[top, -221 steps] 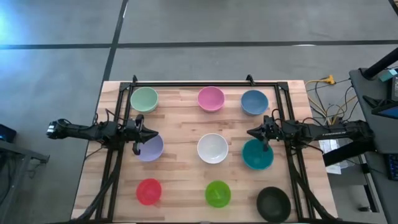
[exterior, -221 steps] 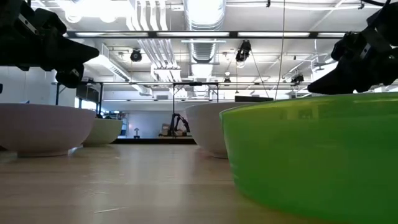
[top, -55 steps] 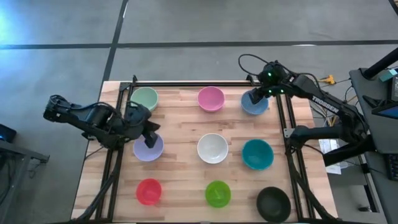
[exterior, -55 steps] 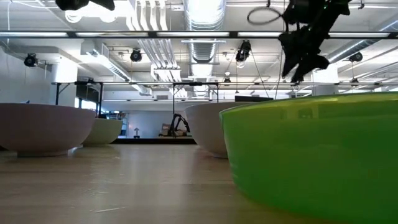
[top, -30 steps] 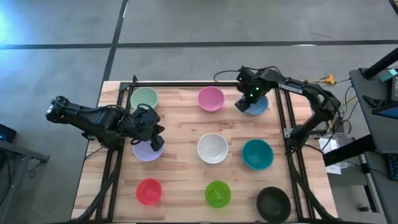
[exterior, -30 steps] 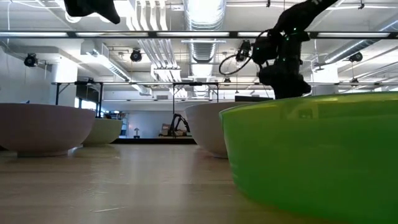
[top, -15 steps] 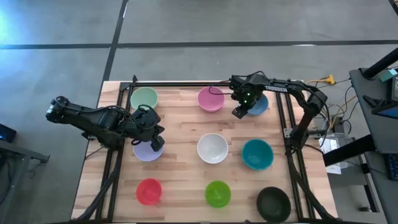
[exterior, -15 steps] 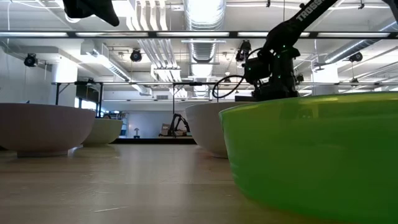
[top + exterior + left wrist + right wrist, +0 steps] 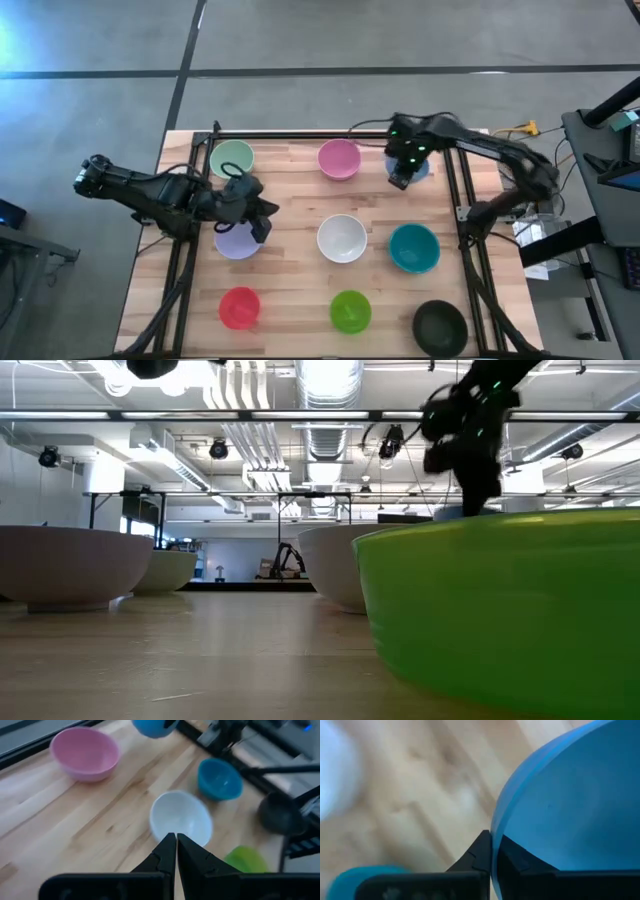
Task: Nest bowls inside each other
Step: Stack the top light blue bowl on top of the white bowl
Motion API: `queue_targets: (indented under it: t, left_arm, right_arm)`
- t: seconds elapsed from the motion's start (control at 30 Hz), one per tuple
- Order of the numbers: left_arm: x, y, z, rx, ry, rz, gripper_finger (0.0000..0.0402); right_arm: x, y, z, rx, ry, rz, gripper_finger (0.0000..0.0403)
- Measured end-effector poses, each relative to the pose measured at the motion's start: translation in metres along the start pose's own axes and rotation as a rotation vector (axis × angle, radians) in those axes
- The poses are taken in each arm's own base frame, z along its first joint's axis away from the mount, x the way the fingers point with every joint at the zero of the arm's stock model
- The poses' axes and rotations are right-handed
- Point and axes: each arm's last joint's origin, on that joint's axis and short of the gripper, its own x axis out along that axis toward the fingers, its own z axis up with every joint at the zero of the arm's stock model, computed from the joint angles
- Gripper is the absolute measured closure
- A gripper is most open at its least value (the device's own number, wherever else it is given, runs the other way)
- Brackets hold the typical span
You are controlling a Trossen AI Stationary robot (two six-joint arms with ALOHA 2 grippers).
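The blue bowl [image 9: 570, 795] sits at the far right corner of the table, just beside the pink bowl [image 9: 339, 158] and directly behind the teal bowl [image 9: 414, 247]. Its rim on the near side runs straight into the right gripper [image 9: 491, 851], whose two fingers are pinched together on that thin wall, one inside and one outside. The coming move turns on this hold: the bowl hangs from a single rim point, so it would likely tilt once raised, and any neighbour it is to nest in lies toward the table's middle. A bowl has no long axis, so only the grip side counts. The left gripper [image 9: 176, 851] is closed on nothing, fingers touching, poised over the lavender bowl [image 9: 238, 241] and facing the white bowl [image 9: 181, 817].
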Motion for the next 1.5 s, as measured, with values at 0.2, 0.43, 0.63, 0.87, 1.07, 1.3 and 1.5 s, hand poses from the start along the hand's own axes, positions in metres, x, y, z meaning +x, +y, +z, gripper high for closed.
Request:
queue_targets:
  t: [0.2,0.43,0.63,0.87,1.07,1.3,1.5]
  left_arm:
    - [0.002,-0.003,0.002,-0.011,-0.021,-0.023,0.0402]
    - [0.0,0.002,-0.001,0.197,0.012,0.012,0.0402]
    - [-0.015,0.018,-0.006,0.267,0.075,0.065,0.0402]
    - [-0.036,0.053,-0.026,0.325,0.108,0.089,0.0402]
    - [-0.05,0.082,-0.046,0.284,0.049,0.011,0.0402]
    - [-0.05,0.097,-0.062,0.21,0.045,-0.058,0.0402]
    - [-0.045,0.1,-0.068,0.22,0.063,-0.046,0.0402]
  right_arm:
    - [-0.055,0.024,-0.053,-0.058,-0.353,0.269,0.0394]
    - [-0.081,0.047,-0.112,-0.014,-0.723,0.538,0.0394]
    - [-0.089,0.065,-0.121,0.045,-1.081,0.897,0.0394]
    - [-0.09,0.103,-0.107,0.049,-1.342,1.075,0.0394]
    - [-0.074,0.175,-0.085,-0.026,-1.253,0.959,0.0394]
    - [-0.058,0.257,-0.057,-0.133,-0.982,0.757,0.0394]
    - [-0.047,0.305,-0.026,-0.265,-0.722,0.482,0.0394]
